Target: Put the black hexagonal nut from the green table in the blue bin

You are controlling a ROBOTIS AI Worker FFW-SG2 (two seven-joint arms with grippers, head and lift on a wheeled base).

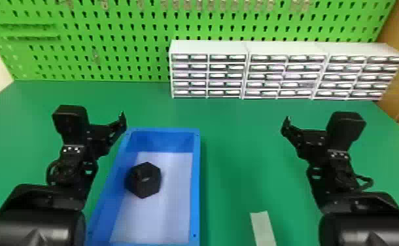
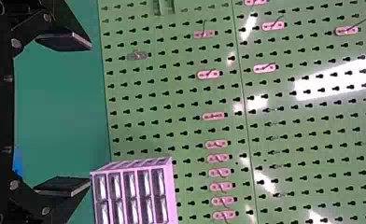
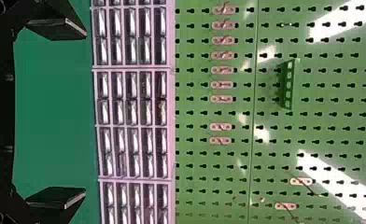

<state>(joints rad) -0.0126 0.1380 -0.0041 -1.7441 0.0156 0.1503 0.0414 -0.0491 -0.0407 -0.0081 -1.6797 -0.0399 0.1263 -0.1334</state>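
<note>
black hexagonal nut (image 1: 153, 184) lay in blue rectangular bin (image 1: 196, 183), at seven o'clock, head view; placing looked done. your black left gripper (image 2: 89, 114) and black right gripper (image 3: 85, 113) gaped empty, needing only parking.

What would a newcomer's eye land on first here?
Probably the blue bin left of centre on the green table, with the black hexagonal nut dark against its pale floor. Next, likely the two black grippers, left and right, both with fingers spread, the left one beside the bin and the right one off to the right. Behind them, white drawer units stand before a bright green pegboard.
</note>
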